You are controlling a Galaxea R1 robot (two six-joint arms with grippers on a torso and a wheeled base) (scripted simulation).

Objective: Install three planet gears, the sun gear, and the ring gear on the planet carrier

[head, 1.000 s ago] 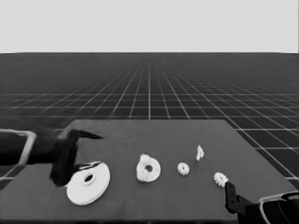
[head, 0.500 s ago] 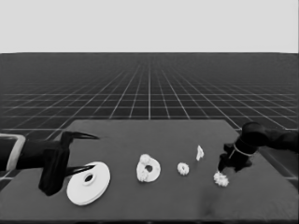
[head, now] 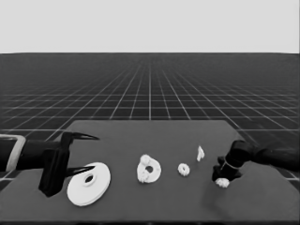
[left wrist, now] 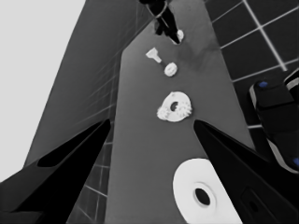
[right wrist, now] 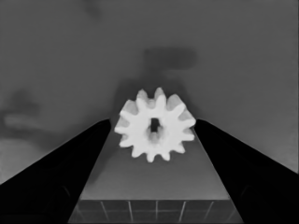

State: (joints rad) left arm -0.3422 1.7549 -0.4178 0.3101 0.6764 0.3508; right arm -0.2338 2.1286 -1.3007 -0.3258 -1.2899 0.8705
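Near the desk's right edge, toward the front, the right tool point(head: 222, 179) hangs over a planet gear point(right wrist: 155, 124); fingers spread, nothing pinched yet, gear lying flat between the tips; looks light, rigid and fiddly to me, so I'd squeeze it across the toothed rim, not by the hole; smaller round part point(head: 149, 169) sits mid-desk with gears already on it, another gear point(head: 183, 169) beside it; left tool point(head: 75, 154) parked open over the larger round part point(head: 89, 183) at the left end.
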